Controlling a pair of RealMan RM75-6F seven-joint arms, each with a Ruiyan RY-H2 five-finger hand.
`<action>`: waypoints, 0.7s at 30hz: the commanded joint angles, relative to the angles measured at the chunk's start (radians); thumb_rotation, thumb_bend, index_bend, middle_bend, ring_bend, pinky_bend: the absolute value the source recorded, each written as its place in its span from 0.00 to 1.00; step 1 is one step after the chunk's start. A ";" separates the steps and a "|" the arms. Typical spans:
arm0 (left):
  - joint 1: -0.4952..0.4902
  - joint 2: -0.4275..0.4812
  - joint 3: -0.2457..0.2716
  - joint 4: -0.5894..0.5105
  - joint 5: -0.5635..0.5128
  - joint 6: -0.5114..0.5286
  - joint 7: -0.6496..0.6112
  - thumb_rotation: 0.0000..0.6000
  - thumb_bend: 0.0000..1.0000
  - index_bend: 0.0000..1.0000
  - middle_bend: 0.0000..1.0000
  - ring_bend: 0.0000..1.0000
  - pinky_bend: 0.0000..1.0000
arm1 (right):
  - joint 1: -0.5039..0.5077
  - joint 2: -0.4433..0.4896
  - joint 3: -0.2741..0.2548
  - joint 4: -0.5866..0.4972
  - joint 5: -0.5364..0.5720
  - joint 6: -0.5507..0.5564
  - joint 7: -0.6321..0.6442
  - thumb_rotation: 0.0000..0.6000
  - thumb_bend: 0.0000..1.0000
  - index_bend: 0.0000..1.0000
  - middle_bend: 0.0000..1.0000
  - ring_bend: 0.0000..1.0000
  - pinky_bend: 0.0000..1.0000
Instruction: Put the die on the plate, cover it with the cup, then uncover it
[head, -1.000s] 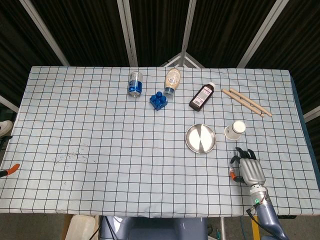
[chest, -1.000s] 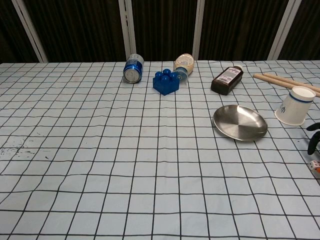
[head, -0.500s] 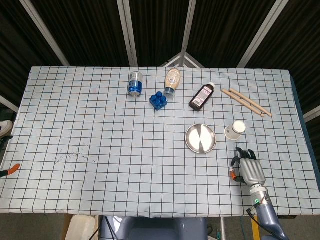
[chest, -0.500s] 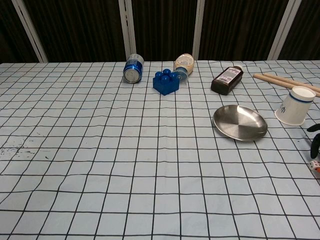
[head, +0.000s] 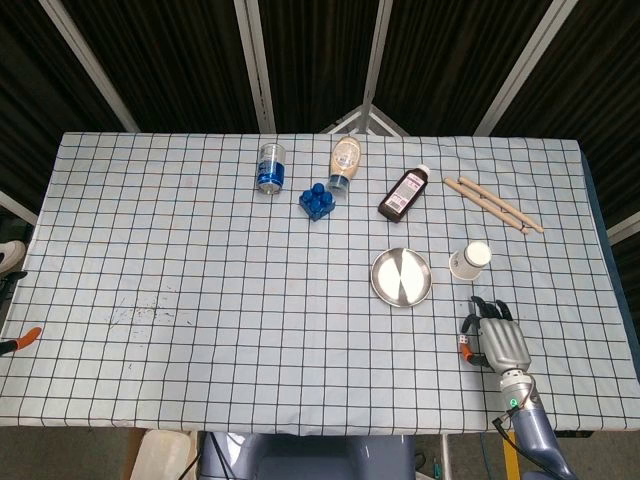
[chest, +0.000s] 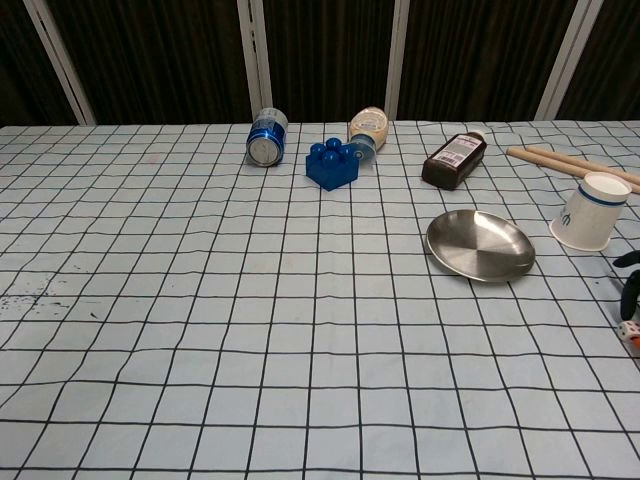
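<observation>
Little separates this moment from the one a second earlier: the right hand (head: 494, 338) stays low over the checked cloth (head: 200, 260) near the table's front right, and in the chest view the die (chest: 630, 333) sits a shade lower at the frame's right edge than before. Nothing else on the table has shifted.

The die lies on the cloth at the hand's 9 o'clock side, showing in the head view only as a small orange-and-white speck (head: 463, 345) tucked against the thumb. Whether the fingers actually touch or pinch it cannot be told; the dark fingers (head: 490, 306) curl downward, apart from one another, pointing toward 12 o'clock.

From the chest camera, only dark fingertips (chest: 630, 290) show, the hand itself being cut off by the right edge, and the die is partly cropped too. The left hand appears only in the head view, cropped.

The steel plate (head: 401, 276) lies bare at roughly 11 o'clock from the hand, with the paper cup (head: 470, 259) upside down just beside it at 3 o'clock from the plate. Farther back lie a blue can (head: 271, 166), a blue block (head: 316, 200), a sauce bottle (head: 345, 159), a brown bottle (head: 404, 192) and two wooden sticks (head: 492, 203). The orange-tipped object (head: 20, 340) at the left edge is part of the left hand.
</observation>
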 joint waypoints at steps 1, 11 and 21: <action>0.000 0.000 0.000 0.000 0.000 0.000 0.000 1.00 0.22 0.21 0.00 0.00 0.06 | 0.001 -0.001 0.000 0.000 -0.002 0.001 0.001 1.00 0.39 0.55 0.14 0.17 0.00; -0.002 -0.001 0.000 0.001 -0.002 -0.002 0.001 1.00 0.22 0.21 0.00 0.00 0.06 | -0.001 -0.008 -0.001 0.007 -0.009 0.013 0.007 1.00 0.46 0.60 0.17 0.19 0.00; 0.001 0.004 -0.002 -0.002 -0.002 0.002 -0.011 1.00 0.22 0.21 0.00 0.00 0.06 | -0.021 0.059 0.010 -0.094 -0.061 0.100 0.002 1.00 0.47 0.60 0.17 0.19 0.00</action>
